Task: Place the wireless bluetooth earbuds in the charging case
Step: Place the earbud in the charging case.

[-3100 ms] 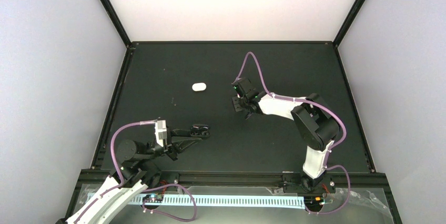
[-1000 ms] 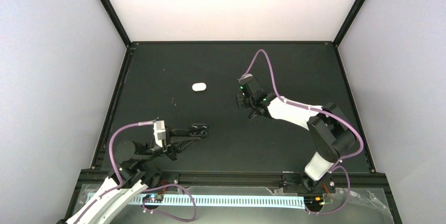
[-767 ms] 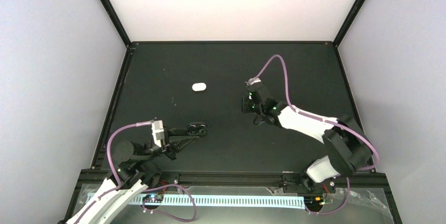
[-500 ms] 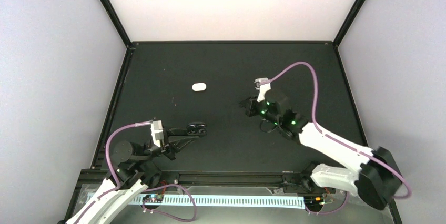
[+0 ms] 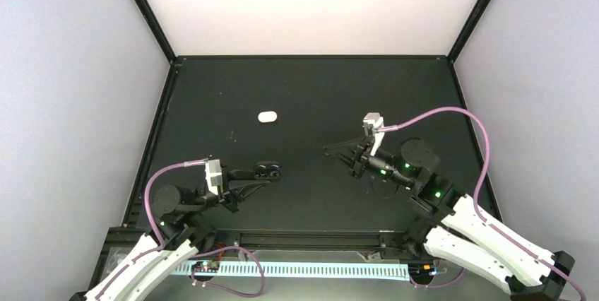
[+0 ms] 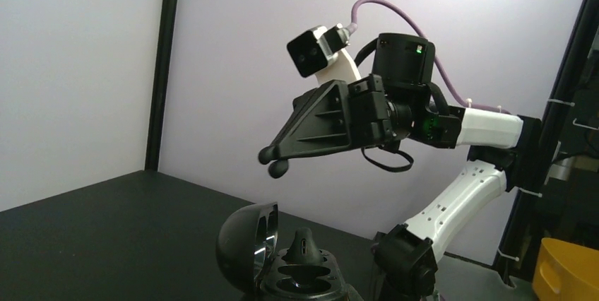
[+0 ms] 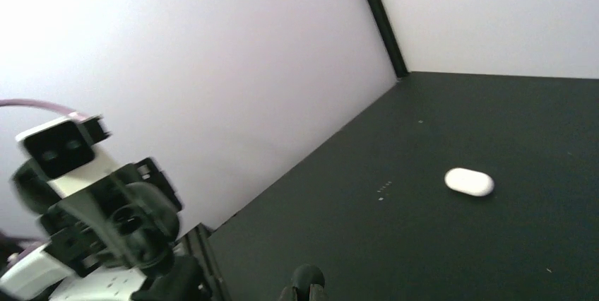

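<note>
My left gripper (image 5: pixel 258 174) is shut on the open black charging case (image 5: pixel 268 169) and holds it off the table. In the left wrist view the case (image 6: pixel 300 276) shows its raised lid (image 6: pixel 244 244). A black earbud (image 6: pixel 304 239) stands upright at its far socket. My right gripper (image 5: pixel 328 150) points left toward the case, a short gap away. It is shut on a second black earbud (image 7: pixel 308 275), which also shows at its fingertips in the left wrist view (image 6: pixel 278 168). No white earbuds are in view.
A closed white pill-shaped case (image 5: pixel 267 116) lies on the black table (image 5: pixel 395 96), far of the black case; it also shows in the right wrist view (image 7: pixel 469 181). Black frame posts and pale walls enclose the table.
My right arm has swung from the table's middle back toward the near right, lifted and turned its fingers leftward at the black case. My left arm has shifted the case slightly.
</note>
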`<action>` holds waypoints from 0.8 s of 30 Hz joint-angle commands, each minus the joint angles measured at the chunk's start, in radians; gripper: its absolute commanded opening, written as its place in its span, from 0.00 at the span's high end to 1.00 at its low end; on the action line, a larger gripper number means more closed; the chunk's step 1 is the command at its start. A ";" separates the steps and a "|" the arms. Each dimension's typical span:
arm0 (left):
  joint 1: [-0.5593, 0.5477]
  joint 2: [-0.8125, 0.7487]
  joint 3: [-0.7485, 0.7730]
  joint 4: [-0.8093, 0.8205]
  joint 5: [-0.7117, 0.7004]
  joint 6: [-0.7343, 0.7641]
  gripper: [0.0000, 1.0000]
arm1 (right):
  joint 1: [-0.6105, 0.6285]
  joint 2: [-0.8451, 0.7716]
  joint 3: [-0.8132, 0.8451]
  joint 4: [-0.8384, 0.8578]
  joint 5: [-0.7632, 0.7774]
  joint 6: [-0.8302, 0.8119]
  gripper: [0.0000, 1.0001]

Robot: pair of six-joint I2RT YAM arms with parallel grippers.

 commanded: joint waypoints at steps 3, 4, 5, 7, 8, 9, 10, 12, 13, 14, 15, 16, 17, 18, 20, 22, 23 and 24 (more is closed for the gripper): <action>-0.003 0.069 0.062 0.101 0.082 0.030 0.99 | 0.006 -0.082 0.051 -0.046 -0.208 -0.059 0.99; -0.003 0.080 0.063 0.118 0.096 0.026 0.98 | 0.006 -0.093 0.055 -0.047 -0.227 -0.063 0.99; -0.003 0.088 0.063 0.136 0.108 0.019 0.99 | 0.006 -0.105 0.061 -0.046 -0.243 -0.068 0.99; -0.003 0.107 0.064 0.168 0.131 0.004 0.98 | 0.005 -0.123 0.073 -0.042 -0.274 -0.070 0.99; -0.003 0.115 0.065 0.178 0.140 -0.003 0.99 | 0.005 -0.130 0.076 -0.037 -0.296 -0.068 0.99; -0.003 0.123 0.068 0.184 0.147 -0.009 0.99 | 0.006 -0.136 0.078 -0.030 -0.310 -0.066 0.99; -0.003 0.131 0.071 0.190 0.155 -0.014 0.99 | 0.006 -0.142 0.078 -0.022 -0.319 -0.063 0.99; -0.003 0.144 0.074 0.202 0.166 -0.023 0.98 | 0.006 -0.155 0.077 -0.010 -0.328 -0.060 0.99; -0.003 0.149 0.076 0.206 0.173 -0.029 0.98 | 0.006 -0.161 0.076 -0.006 -0.330 -0.061 0.99; -0.003 0.154 0.080 0.208 0.179 -0.033 0.98 | 0.006 -0.163 0.076 -0.005 -0.332 -0.063 0.99; -0.002 0.158 0.083 0.209 0.185 -0.038 0.98 | 0.006 -0.165 0.075 -0.004 -0.334 -0.067 0.99; -0.003 0.163 0.087 0.209 0.192 -0.042 0.98 | 0.006 -0.165 0.073 -0.003 -0.340 -0.069 0.99; -0.003 0.166 0.089 0.209 0.201 -0.045 0.98 | 0.005 -0.163 0.071 -0.004 -0.347 -0.072 0.99; -0.003 0.169 0.092 0.205 0.212 -0.048 0.98 | 0.006 -0.160 0.072 -0.006 -0.354 -0.077 0.99; -0.003 0.173 0.098 0.198 0.232 -0.048 0.99 | 0.006 -0.149 0.077 -0.013 -0.368 -0.084 0.99; -0.003 0.175 0.102 0.194 0.254 -0.049 0.98 | 0.006 -0.134 0.090 -0.017 -0.387 -0.089 0.99; -0.003 0.176 0.103 0.195 0.267 -0.049 0.98 | 0.006 -0.125 0.099 -0.018 -0.395 -0.090 0.99; -0.003 0.178 0.103 0.205 0.288 -0.053 0.98 | 0.008 -0.117 0.112 -0.027 -0.400 -0.094 0.99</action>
